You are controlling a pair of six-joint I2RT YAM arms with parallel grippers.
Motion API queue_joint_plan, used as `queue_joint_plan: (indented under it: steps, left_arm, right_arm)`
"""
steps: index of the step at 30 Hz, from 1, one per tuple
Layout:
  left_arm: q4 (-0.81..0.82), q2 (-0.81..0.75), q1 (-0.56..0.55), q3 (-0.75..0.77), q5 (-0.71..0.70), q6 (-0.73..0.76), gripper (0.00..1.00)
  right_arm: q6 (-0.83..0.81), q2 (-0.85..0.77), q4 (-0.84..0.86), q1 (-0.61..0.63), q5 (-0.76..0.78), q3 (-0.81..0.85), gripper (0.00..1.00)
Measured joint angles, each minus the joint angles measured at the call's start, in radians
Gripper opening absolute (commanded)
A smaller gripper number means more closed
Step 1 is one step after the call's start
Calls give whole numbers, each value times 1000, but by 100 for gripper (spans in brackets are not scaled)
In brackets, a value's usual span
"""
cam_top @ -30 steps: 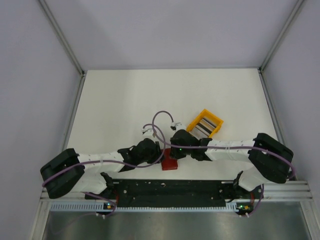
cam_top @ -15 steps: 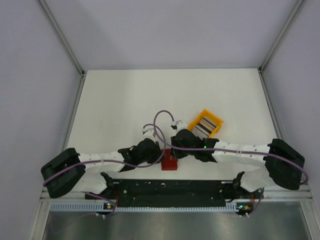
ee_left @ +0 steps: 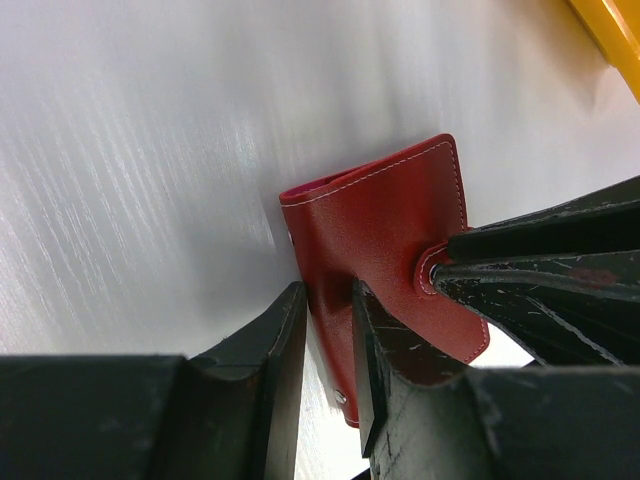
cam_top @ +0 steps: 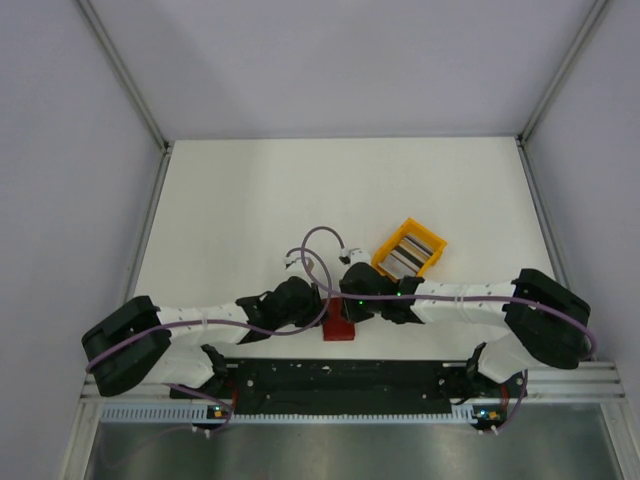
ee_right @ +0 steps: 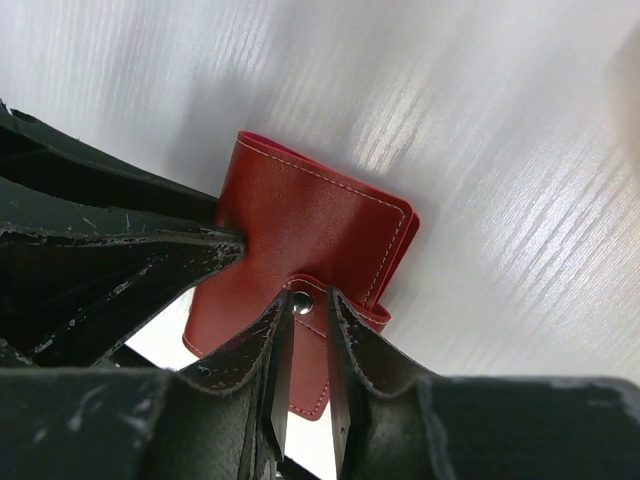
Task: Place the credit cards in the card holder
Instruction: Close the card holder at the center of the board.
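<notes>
The dark red card holder (cam_top: 340, 329) lies on the white table near the front edge, between both grippers. In the left wrist view my left gripper (ee_left: 328, 302) is shut on one edge of the card holder (ee_left: 385, 225). In the right wrist view my right gripper (ee_right: 308, 308) is slightly open around the holder's snap tab (ee_right: 300, 300), with the holder's body (ee_right: 300, 225) beyond it. From above, the left gripper (cam_top: 320, 312) and the right gripper (cam_top: 344, 308) meet over the holder. The credit cards (cam_top: 408, 254) stand on edge in the yellow bin.
The yellow plastic bin (cam_top: 432, 240) sits on the table just behind the right forearm; its corner shows in the left wrist view (ee_left: 612, 35). Purple cables loop above both wrists. A black rail runs along the table's near edge (cam_top: 340, 375).
The right arm's elbow swung out to the right, then came back. Both grippers stay at the card holder, which has hardly moved.
</notes>
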Motion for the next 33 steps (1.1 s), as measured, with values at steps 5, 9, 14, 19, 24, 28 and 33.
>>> queue_joint_plan:
  steps: [5,9,14,19,24,28,33]
  left_arm:
    - [1,0,0,0,0,0,29]
    - [1,0,0,0,0,0,29]
    - [0,0,0,0,-2,-5,29]
    - [0,0,0,-1,-5,-12,28]
    - [2,0,0,-2,-6,-16,28]
    - [5,0,1,-4,-6,-18,28]
    - [8,0,1,-6,-7,-19,28]
  right_arm:
    - [12,0,-5,6,16,1,20]
    - [18,8,-16,31,56,10,20]
    - [19,47,-56,66,122,54,18]
    - [29,74,-90,80,162,86,15]
    - [37,92,-108,85,178,105,14]
    - [45,110,-119,100,205,116,10]
    - [52,124,-125,114,232,124,0]
